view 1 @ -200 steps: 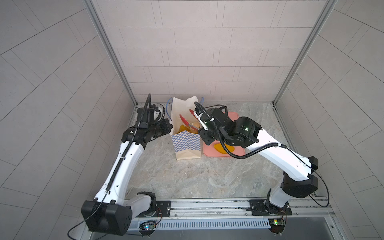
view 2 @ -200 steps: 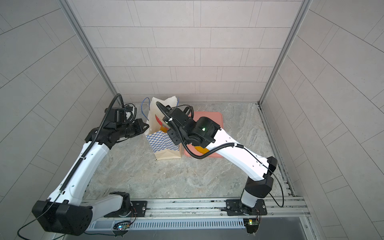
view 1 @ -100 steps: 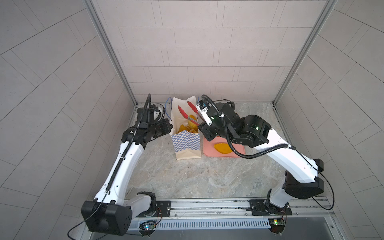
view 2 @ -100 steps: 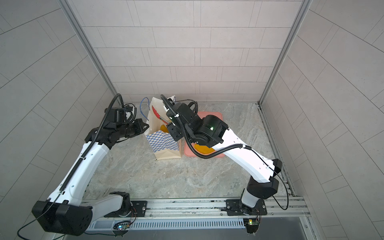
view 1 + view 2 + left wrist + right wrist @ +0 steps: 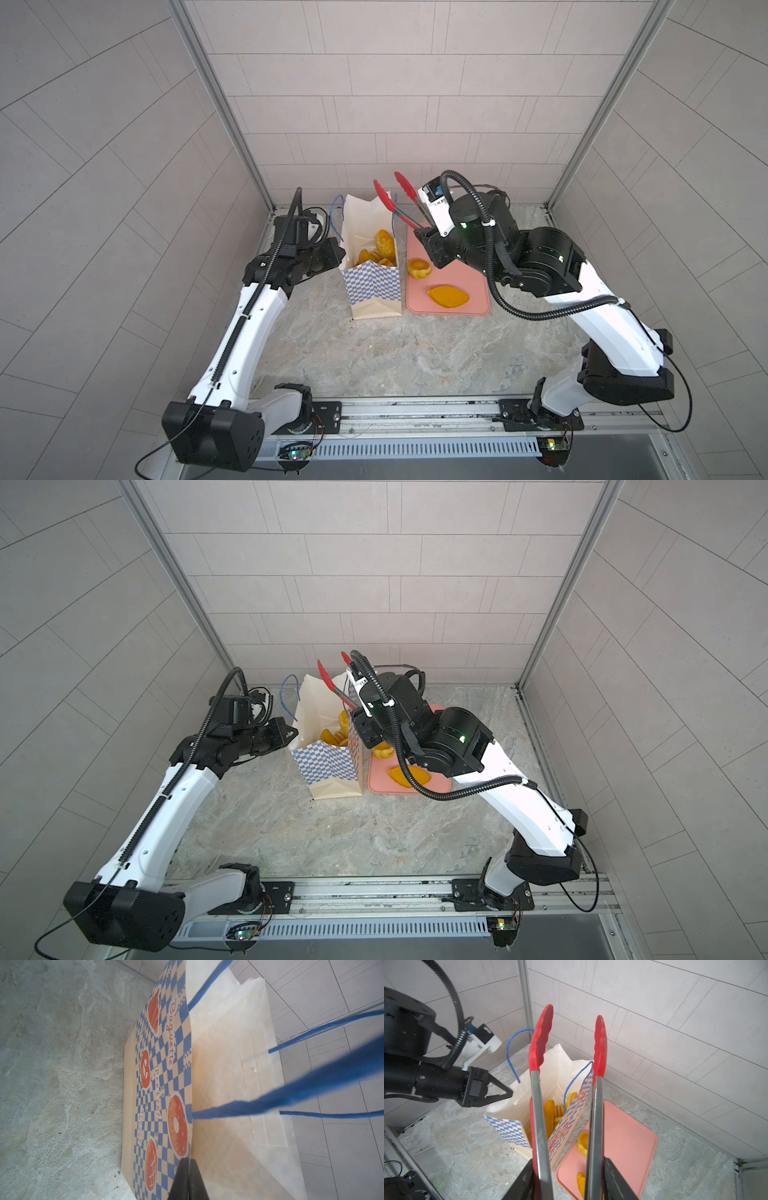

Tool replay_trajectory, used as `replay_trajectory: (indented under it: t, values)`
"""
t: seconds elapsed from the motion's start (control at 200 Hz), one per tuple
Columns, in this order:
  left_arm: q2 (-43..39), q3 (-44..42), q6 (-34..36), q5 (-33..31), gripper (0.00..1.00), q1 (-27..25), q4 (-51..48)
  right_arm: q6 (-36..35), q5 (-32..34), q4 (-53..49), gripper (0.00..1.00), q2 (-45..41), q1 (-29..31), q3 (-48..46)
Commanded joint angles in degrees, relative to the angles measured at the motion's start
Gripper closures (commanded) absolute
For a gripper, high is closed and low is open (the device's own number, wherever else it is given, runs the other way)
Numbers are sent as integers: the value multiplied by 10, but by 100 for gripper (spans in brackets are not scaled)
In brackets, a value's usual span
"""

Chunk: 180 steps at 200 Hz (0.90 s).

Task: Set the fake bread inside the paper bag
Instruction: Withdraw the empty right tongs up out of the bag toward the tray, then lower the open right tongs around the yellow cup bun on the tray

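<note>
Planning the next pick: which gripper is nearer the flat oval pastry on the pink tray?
Right. Holding red tongs, the right gripper hangs over the pink tray's far end; the left gripper pinches the paper bag's rim, the bag between it and the pastry.

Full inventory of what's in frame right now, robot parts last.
cream paper bag with blue-white checker pattern: one, upright on the tabletop.
golden-yellow toy bread: several inside the bag, exact count hidden; two more on the tray.
flat pink tray: one, beside the bag.
red-tipped steel tongs: one, tips apart and empty, raised near the bag's top.
grey marble tabletop: one, under everything.
left gripper: black, shut on the bag's rim.
right gripper: black, open wide around the tongs.
</note>
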Motion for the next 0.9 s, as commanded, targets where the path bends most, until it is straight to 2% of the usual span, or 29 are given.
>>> replay_trajectory:
  t: [0.0,0.185,0.49,0.896]
  values:
    - [-13,-1,1,1,100,-3,3,-5,25,17,51,-38,-27,-16]
    - [-13,-1,3,1,100,-3,2,5,-3,22,50,-81,-89,-82]
    - [-11,-2,3,1,100,-3,3,14,-106,20,50,-122,-199,-224]
    - [-5,0,3,2,100,-3,5,4,-175,35,50,-87,-213,-362]
